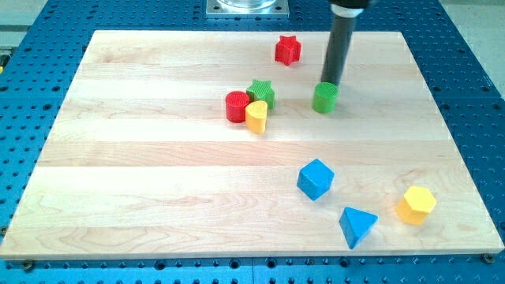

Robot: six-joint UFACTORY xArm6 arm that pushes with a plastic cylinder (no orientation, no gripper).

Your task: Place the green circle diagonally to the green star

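The green circle (pixel 324 98) stands on the wooden board (pixel 158 181), right of centre near the view's top. The green star (pixel 261 92) sits to its left, touching a red circle (pixel 237 106) and a yellow heart-shaped block (pixel 256 117). My tip (pixel 329 83) is right behind the green circle, on its upper side toward the view's top, touching or almost touching it. The dark rod rises from there to the view's top edge.
A red star (pixel 288 50) lies near the view's top, left of the rod. A blue cube (pixel 316 179), a blue triangle (pixel 357 226) and a yellow hexagon (pixel 416 205) lie at the lower right. The board rests on a blue perforated table.
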